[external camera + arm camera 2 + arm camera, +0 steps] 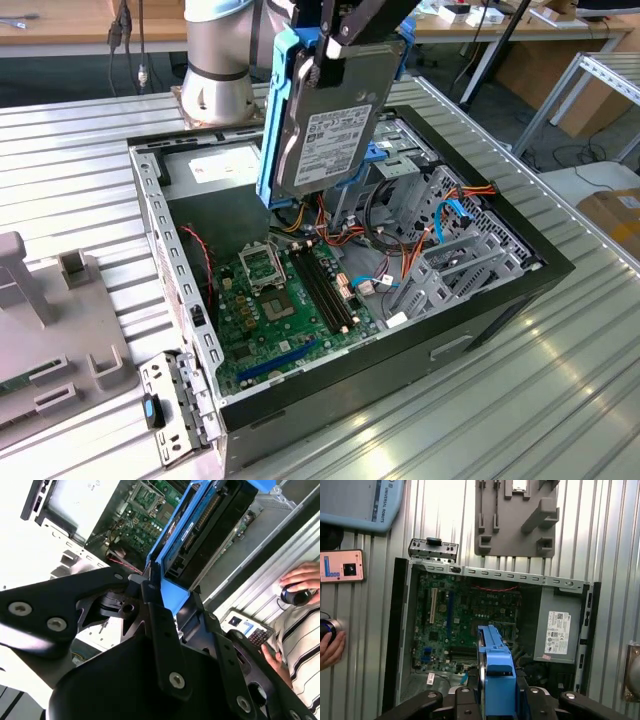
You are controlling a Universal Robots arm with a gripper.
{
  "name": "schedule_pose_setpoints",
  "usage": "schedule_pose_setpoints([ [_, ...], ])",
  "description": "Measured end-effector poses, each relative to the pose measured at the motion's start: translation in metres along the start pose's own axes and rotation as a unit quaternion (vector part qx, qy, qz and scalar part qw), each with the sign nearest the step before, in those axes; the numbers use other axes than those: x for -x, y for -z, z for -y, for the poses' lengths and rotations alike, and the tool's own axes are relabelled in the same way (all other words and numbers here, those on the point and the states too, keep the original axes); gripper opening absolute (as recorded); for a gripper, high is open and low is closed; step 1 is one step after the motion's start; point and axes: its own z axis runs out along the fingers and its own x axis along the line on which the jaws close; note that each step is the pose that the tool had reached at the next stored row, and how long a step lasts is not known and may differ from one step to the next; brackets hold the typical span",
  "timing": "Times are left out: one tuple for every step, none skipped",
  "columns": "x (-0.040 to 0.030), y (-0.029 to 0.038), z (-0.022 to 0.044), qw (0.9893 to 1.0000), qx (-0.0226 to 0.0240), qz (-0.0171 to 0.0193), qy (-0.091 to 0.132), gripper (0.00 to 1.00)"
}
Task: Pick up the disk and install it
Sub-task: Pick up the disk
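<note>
1. The pincer (330,45) pinches the disk (335,130) by the top edge of its bright blue carrier. The disk hangs on edge, with its white label turned towards the exterior view's camera.
2. The disk is lifted off the tabletop (90,180) and held over the far part of the open computer case (420,365).
3. In both wrist views the black fingers (160,625) press on either side of the blue carrier. The pincer (497,692) clamps the disk (495,662) from above, with the case's inside showing beyond it.
4. Inside the case lies a green motherboard (270,300). A grey power-supply box (210,170) sits at the far side towards the exterior view's left, and a grey drive cage (395,175) with coloured cables sits towards the exterior view's right.
5. A grey fixture (40,320) stands on the tabletop at the exterior view's left, apart from the case.
6. In the second wrist view a person's hand (302,577) rests on a dark mouse (295,596).
</note>
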Motion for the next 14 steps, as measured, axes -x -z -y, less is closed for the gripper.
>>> schedule_pose_setpoints([
  [-0.0167,0.0007,0.0005,1.0000,0.0000,0.0000,0.000,0.37],
  [-0.0169,0.0008,0.0007,1.0000,0.0000,0.0000,-0.001,0.37],
  [-0.0181,0.0003,0.0148,1.0000,0.0000,0.0000,0.000,0.37],
  [-0.0188,0.0000,0.0235,1.0000,0.0000,0.0000,-0.001,0.37],
  [-0.0199,-0.0004,0.0393,1.0000,0.0000,0.0000,0.000,0.37],
  [-0.0205,-0.0006,0.0469,1.0000,0.0000,0.0000,0.000,0.37],
  [-0.0208,-0.0007,0.0513,1.0000,0.0000,0.0000,0.000,0.37],
  [-0.0211,-0.0008,0.0558,1.0000,0.0000,0.0000,0.000,0.37],
  [-0.0214,-0.0008,0.0590,1.0000,0.0000,0.0000,0.000,0.37],
  [-0.0214,-0.0009,0.0590,1.0000,0.0000,0.0000,0.000,0.37],
  [-0.0214,-0.0009,0.0590,1.0000,0.0000,0.0000,-0.001,0.37],
  [-0.0214,-0.0008,0.0592,1.0000,0.0000,0.0000,0.000,0.37],
  [-0.0215,-0.0009,0.0603,1.0000,0.0000,0.0000,0.000,0.37],
  [-0.0215,-0.0009,0.0613,1.0000,0.0000,0.0000,0.000,0.37],
])
